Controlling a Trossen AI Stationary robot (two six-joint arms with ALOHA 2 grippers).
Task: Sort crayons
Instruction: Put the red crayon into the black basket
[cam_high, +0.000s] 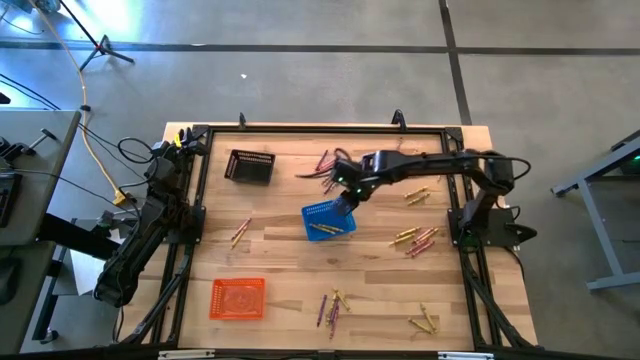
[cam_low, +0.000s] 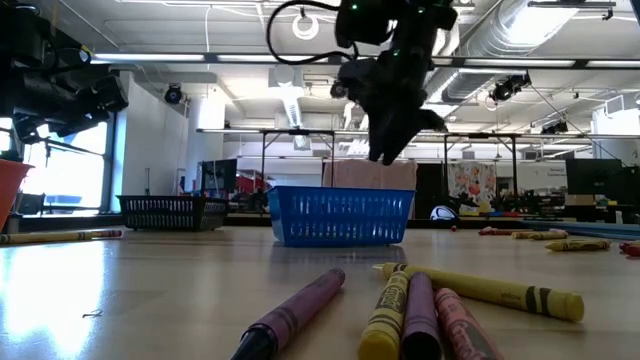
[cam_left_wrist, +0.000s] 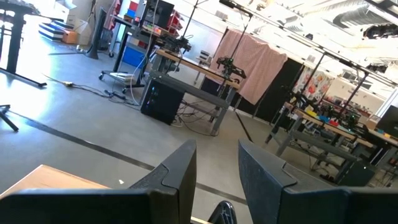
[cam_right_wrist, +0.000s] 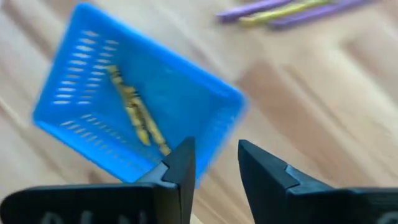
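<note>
Three mesh baskets (cam_high: 249, 166) and over twenty crayons (cam_high: 415, 238), uncertain

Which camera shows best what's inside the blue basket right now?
The right wrist view: it looks down into the blue basket and shows yellow crayons lying inside. The high view shows them small; the low view shows only its mesh side; the left wrist view misses it.
</note>
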